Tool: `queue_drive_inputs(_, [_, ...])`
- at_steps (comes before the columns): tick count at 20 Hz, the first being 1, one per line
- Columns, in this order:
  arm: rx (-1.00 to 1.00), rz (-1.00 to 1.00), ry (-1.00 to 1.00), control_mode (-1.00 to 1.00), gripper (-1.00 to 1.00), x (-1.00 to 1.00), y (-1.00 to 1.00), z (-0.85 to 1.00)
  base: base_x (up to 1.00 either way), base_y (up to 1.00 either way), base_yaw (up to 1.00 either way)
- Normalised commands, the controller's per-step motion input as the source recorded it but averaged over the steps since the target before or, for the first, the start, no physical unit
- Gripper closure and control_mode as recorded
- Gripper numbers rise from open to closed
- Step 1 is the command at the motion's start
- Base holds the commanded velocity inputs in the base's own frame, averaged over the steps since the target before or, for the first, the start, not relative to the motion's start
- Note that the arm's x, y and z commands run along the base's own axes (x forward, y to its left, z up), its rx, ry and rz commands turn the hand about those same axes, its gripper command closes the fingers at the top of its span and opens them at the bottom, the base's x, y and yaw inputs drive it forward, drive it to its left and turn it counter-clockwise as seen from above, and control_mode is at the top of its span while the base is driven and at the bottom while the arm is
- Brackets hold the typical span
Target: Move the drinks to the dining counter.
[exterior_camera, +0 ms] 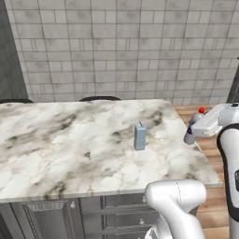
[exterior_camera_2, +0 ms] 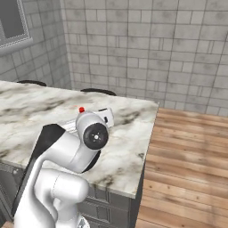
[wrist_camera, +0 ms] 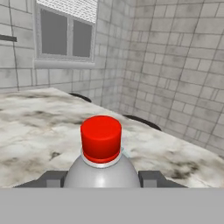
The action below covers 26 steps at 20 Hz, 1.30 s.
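The light blue-grey carton [exterior_camera: 139,136] stands upright on the dining counter [exterior_camera: 56,140], right of its middle. My gripper [exterior_camera: 190,131] is shut on the greyish bottle [exterior_camera: 192,126] with the red cap, holding it by the counter's right edge, some way right of the carton. The bottle leans a little. In the hand view the bottle [wrist_camera: 101,164] sits between my fingertips [wrist_camera: 52,178], its cap up, with the marble counter [wrist_camera: 35,127] beyond it. From the right base view the red cap [exterior_camera_2: 82,109] peeks out above my arm, over the counter [exterior_camera_2: 129,133].
Dark stool tops [exterior_camera: 99,98] [exterior_camera: 14,100] show along the counter's far side. A grey brick wall [exterior_camera: 121,46] stands behind them, with a window [wrist_camera: 65,35] on the side wall. Wooden floor [exterior_camera_2: 187,156] lies right of the counter.
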Motion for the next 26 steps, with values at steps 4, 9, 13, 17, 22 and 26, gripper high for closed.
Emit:
queue_drive_inputs(4, [0.00, 0.00, 0.00, -1.00, 1.00, 0.43, 0.00, -0.43, 0.00, 0.00, 0.00])
queue_drive_inputs(9, [0.00, 0.00, -0.01, -1.00, 1.00, 0.41, 0.00, -0.48, 0.00, 0.00, 0.00])
queue_drive_inputs(13, [0.00, 0.00, -0.02, -1.00, 1.00, 0.39, 0.00, -0.42, 0.00, 0.00, 0.00])
queue_drive_inputs(17, [0.00, 0.00, -0.01, -1.00, 1.00, 0.40, 0.00, -0.39, 0.00, 0.00, 0.00])
queue_drive_inputs(22, [0.00, 0.00, 0.00, -1.00, 1.00, 0.38, 0.00, -0.36, 0.00, 0.00, 0.00])
queue_drive_inputs(26, [0.00, 0.00, 0.00, -1.00, 1.00, 0.33, 0.00, -0.36, 0.00, 0.00, 0.00])
